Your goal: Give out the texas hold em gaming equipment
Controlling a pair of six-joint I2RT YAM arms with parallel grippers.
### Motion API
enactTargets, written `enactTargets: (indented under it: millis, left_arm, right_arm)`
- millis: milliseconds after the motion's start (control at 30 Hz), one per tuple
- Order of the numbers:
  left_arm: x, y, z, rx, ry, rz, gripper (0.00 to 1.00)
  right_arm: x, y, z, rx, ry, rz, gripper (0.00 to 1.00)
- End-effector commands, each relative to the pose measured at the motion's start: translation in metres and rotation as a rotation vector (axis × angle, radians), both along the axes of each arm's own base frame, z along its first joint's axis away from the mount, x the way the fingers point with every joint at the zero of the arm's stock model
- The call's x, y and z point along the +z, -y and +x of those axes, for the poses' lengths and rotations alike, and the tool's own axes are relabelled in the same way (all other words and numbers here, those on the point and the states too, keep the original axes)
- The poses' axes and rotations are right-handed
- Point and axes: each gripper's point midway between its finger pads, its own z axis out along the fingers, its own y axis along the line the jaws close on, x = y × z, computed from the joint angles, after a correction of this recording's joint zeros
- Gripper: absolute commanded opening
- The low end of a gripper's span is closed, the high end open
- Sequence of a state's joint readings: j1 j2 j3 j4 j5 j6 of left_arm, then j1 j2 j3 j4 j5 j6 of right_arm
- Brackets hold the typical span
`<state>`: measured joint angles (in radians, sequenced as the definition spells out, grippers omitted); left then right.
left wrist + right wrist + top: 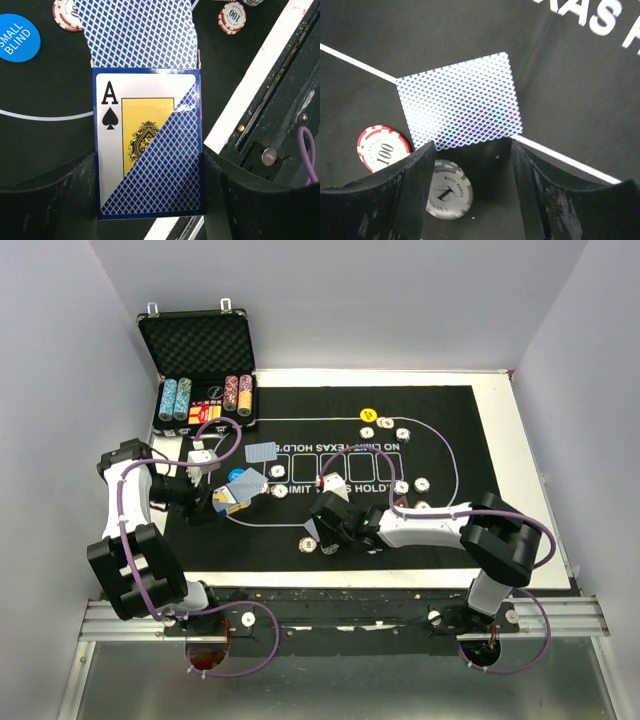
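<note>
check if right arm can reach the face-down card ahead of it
Probably yes: the right tool is open and the card lies flat just ahead, uncovered. A red chip and a grey chip sit beside it, not on it.

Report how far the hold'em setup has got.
Done: chips, a yellow button, a blue button and two face-down cards lie on the mat. In hand: the left gripper clamps the deck box; the right gripper is open over one of those cards. Left: chip stacks sit in the case, and most cards look undealt.
</note>
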<state>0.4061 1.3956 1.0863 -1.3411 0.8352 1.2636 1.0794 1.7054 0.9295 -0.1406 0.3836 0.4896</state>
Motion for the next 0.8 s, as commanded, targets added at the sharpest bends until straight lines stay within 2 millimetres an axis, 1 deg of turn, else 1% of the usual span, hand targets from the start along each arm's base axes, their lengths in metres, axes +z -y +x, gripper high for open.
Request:
enactTargets:
  millis: [0, 233, 300, 500, 667, 767]
  left_arm:
    - [0.024, 0.022, -0.045, 0.004, -0.208, -0.119, 0.12]
    - [0.024, 0.021, -0.046, 0.0, -0.2, -0.11, 0.12]
    - [0.024, 0.021, -0.046, -0.003, -0.198, -0.108, 0.12]
    - [0.025, 0.021, -0.046, 0.0, -0.193, -0.111, 0.12]
    - [0.024, 0.022, -0.046, 0.0, -0.2, -0.116, 0.12]
    - [0.024, 0.022, -0.045, -0.001, -0.195, -0.115, 0.12]
  right_arm:
    - [-0.017, -0.002, -0.022, -0.052, -0.127, -0.022, 0.69]
    - [-0.019, -0.016, -0.026, -0.065, -0.162, 0.006, 0.67]
    - [-0.019, -0.018, -0.028, -0.063, -0.166, 0.007, 0.67]
    - [-0.03, -0.021, -0.036, -0.059, -0.193, -0.001, 0.66]
    - [-0.035, -0.017, -0.025, -0.083, -0.146, -0.049, 0.66]
    - [-0.037, -0.02, -0.017, -0.079, -0.118, -0.072, 0.67]
